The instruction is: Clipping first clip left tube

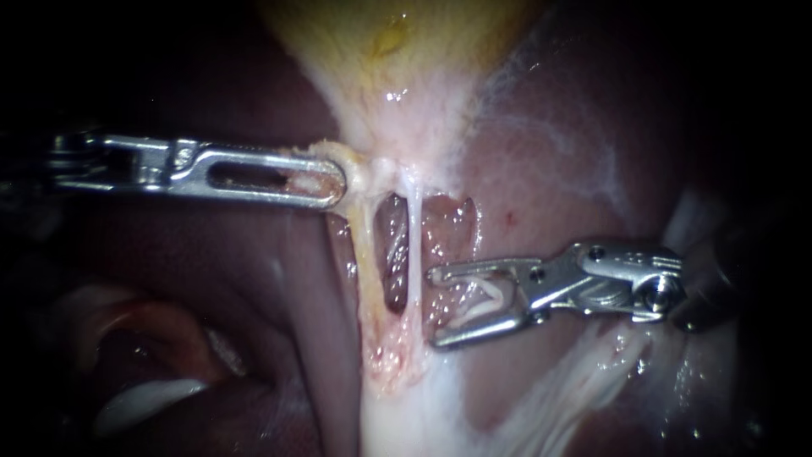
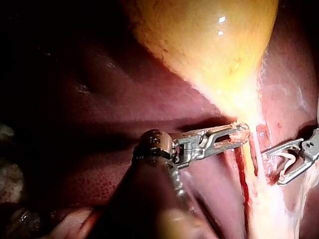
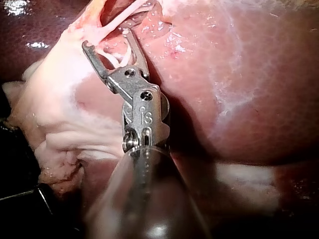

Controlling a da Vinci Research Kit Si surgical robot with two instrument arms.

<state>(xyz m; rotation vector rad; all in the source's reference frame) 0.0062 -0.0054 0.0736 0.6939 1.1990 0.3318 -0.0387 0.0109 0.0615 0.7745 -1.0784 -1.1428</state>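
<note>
Liver (image 1: 592, 152): dark red bed filling the field and carrying everything else. Gallbladder (image 1: 381, 34): yellow sac at the upper centre, narrowing to a pale neck from which two strands run down. Left instrument (image 1: 338, 184): enters from the left and lies level, its jaws clamped on a tag of pale tissue at the gallbladder neck. This pull probably serves to draw the neck sideways, keeping the strands taut and apart. Right instrument (image 1: 433, 308): enters from the right with its jaws standing wide apart and pointing at the strands. The tips lie just beside the right tube and enclose no tissue. Left tube (image 1: 365, 254): the task's thing, the thicker yellowish strand just below the left instrument's jaws, bare, with no clip on it. Right tube (image 1: 415, 245): a thin white strand, parted from the left tube by a dark slot that shows liver behind. It lies between the open jaws and the left tube, so the approach calls for getting past it without snagging it. Clip (image 1: 484, 298): the only held content, a small white V seated deep in the right instrument's jaws, apparently with one leg against each jaw, ready and not yet closed.
</note>
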